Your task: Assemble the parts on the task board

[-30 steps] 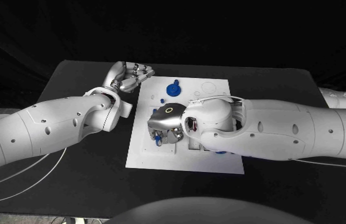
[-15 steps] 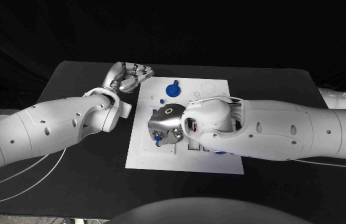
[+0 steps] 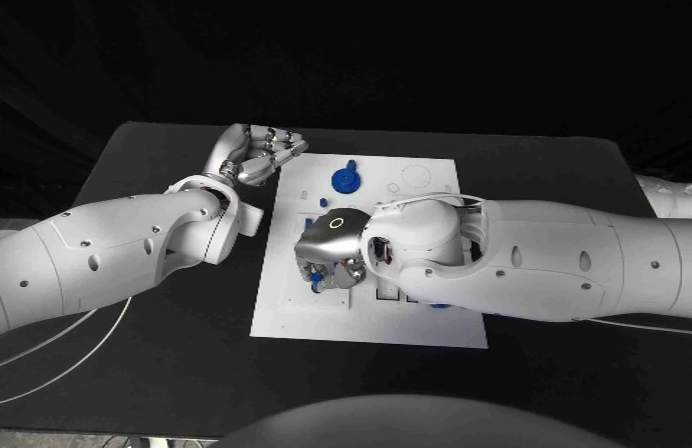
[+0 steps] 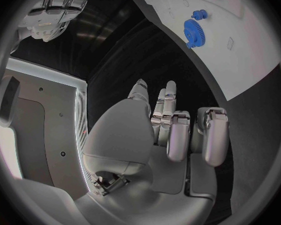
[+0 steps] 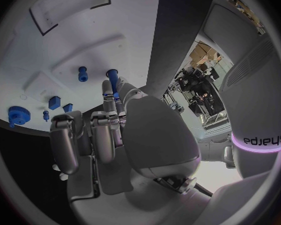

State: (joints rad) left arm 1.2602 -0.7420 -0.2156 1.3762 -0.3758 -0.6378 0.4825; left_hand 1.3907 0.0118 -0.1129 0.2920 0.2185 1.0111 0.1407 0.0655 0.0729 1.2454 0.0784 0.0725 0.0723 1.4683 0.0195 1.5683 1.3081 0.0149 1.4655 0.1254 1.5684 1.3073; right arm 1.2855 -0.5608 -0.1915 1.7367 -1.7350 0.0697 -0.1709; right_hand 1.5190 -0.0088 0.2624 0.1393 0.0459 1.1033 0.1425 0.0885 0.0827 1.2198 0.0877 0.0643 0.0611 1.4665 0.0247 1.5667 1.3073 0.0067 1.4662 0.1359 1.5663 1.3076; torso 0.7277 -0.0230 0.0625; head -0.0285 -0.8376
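Blue peg pinched by right robot hand, unmoved | left robot hand clenched, idle

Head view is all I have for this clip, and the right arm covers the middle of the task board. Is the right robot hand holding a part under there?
Observer: Yes, as far as the right wrist view shows. The right robot hand has a blue peg at its fingertips, over the task board.
Operator: Any other peg near it?
Observer: A second blue peg stands on the board just beside the first, apart from the fingers.
Operator: And the left robot hand, is anything in its palm?
Observer: No. In the left wrist view the left robot hand holds nothing and sits over the black table, short of the board edge near the blue gear.
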